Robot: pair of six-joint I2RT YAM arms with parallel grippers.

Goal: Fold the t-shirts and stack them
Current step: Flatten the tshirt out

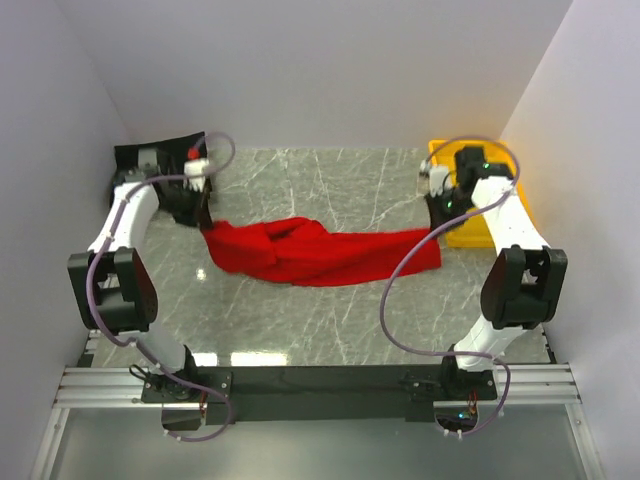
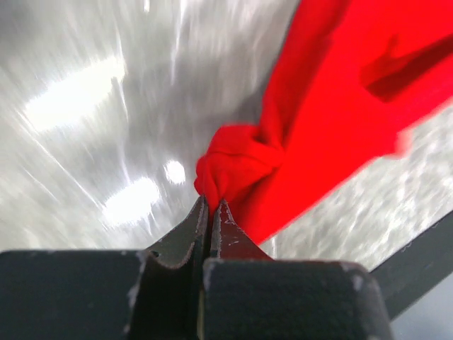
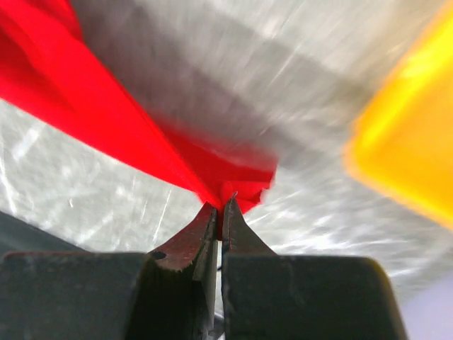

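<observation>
A bright red t-shirt [image 1: 315, 255] hangs stretched and crumpled across the middle of the marble table. My left gripper [image 1: 204, 222] is shut on its left end, where the cloth [image 2: 237, 166] bunches right at the fingertips of that gripper [image 2: 211, 202]. At the other end my right gripper [image 1: 436, 225] is shut on a corner of the same red t-shirt [image 3: 233, 177], pinched between the tips of the gripper [image 3: 221, 204]. A black t-shirt [image 1: 155, 160] lies at the back left, behind the left arm. The pale pink one is out of view.
A yellow plastic tray [image 1: 478, 228] sits at the back right, partly under the right arm, and shows as a blurred yellow tray [image 3: 410, 149] beside the right gripper. White walls close the table on the left, back and right.
</observation>
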